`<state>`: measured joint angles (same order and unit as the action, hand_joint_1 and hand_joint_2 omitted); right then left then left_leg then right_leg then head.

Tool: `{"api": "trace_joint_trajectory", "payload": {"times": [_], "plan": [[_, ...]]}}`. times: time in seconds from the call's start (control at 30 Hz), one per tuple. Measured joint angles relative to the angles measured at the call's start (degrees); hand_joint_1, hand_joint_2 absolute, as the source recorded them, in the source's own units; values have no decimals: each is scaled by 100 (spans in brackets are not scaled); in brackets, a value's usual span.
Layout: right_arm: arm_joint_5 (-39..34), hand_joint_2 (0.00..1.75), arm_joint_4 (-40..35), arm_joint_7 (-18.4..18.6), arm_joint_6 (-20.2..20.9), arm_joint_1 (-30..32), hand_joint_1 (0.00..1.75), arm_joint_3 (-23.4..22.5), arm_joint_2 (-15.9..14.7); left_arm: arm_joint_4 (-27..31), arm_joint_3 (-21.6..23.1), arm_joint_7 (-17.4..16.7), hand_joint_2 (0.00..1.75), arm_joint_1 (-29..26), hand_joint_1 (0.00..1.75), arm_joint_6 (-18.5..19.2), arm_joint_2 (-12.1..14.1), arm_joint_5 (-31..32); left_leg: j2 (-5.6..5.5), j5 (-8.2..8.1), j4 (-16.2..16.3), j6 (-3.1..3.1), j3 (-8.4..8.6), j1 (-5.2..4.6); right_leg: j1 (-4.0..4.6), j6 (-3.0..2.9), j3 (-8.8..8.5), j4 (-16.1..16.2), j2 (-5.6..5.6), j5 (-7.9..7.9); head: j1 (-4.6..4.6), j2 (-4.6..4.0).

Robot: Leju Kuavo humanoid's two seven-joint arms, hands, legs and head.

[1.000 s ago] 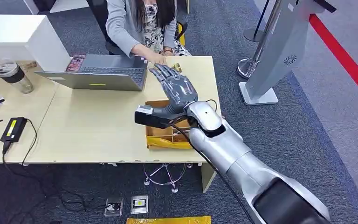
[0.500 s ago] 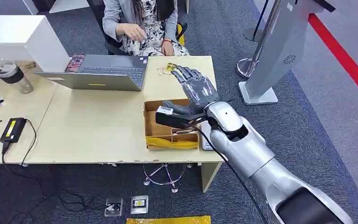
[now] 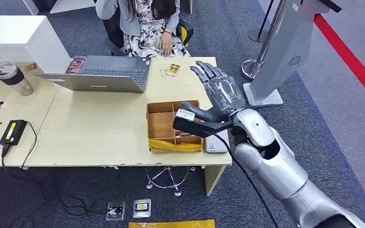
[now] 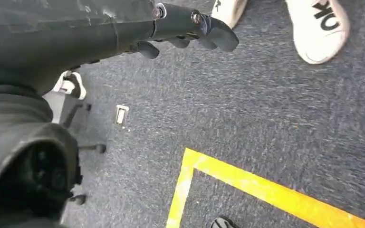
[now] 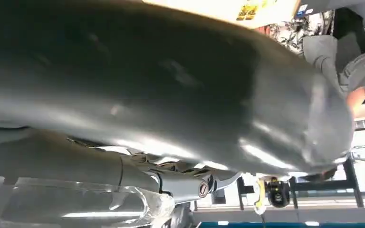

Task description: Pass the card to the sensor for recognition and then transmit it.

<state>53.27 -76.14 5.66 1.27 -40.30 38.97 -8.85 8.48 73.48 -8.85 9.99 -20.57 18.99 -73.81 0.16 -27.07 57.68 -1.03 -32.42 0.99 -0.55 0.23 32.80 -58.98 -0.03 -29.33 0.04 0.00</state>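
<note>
Head view, near to far. The right hand [image 3: 217, 92] hangs above the table's right end, fingers spread and straight, palm bare, holding nothing; bare tabletop [image 3: 95, 128] stretches wide to its left, and grey carpet [image 3: 313, 118] lies past the table edge to its right. Just beside the wrist, at the table's near right corner, lies a small grey sensor [image 3: 217, 144], partly hidden by the arm. Touching the sensor's left side stands a cardboard box [image 3: 160, 124] with dividers; yellow material shows along its near edge, and the contents of the compartments cannot be made out. The card [image 3: 173, 69] lies flat near the table's far edge, ahead of the fingertips and to their left, apart from the hand. A laptop [image 3: 105, 72] sits left of the card. A person [image 3: 147, 21] is seated beyond the far edge. In the left wrist view, the left hand [image 4: 185, 31] hangs over carpet with fingers open, holding nothing.
</note>
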Motion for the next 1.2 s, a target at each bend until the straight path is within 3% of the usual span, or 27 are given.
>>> {"api": "trace_joint_trajectory", "payload": {"times": [0.23,0.27,0.67,0.77,0.97,1.2], "plan": [[-105,0,-698,208,372,322,0,-18,-311,0,-9,-37,0,2,0,-35,-2,-42,-1,0,0,0,-2,0,0,0,-1,1,-1,0,0,0],[-110,175,-776,238,378,365,0,-18,-355,0,-9,-37,0,1,0,-31,0,-42,-1,0,0,0,-2,0,-1,0,-1,1,-1,0,4,0],[-534,175,-1474,524,407,670,0,28,-693,0,-22,-37,0,9,0,-37,0,-66,0,0,-1,0,-1,0,0,0,-1,1,0,0,0,0],[-586,175,-1507,592,313,797,0,72,-702,0,-31,-37,0,10,0,-57,-2,-74,0,0,-1,0,-2,0,0,0,-2,0,-1,0,0,0],[-564,175,-1502,918,584,922,0,312,-663,0,-31,-37,0,18,0,-31,-2,-55,-2,0,-2,0,-3,0,0,0,-2,0,-2,0,0,0],[-254,175,-1419,979,295,962,0,492,-601,2,-26,-37,0,33,0,-11,-9,11,-2,0,-2,0,-4,0,0,0,-1,0,-2,0,2,0]]}}
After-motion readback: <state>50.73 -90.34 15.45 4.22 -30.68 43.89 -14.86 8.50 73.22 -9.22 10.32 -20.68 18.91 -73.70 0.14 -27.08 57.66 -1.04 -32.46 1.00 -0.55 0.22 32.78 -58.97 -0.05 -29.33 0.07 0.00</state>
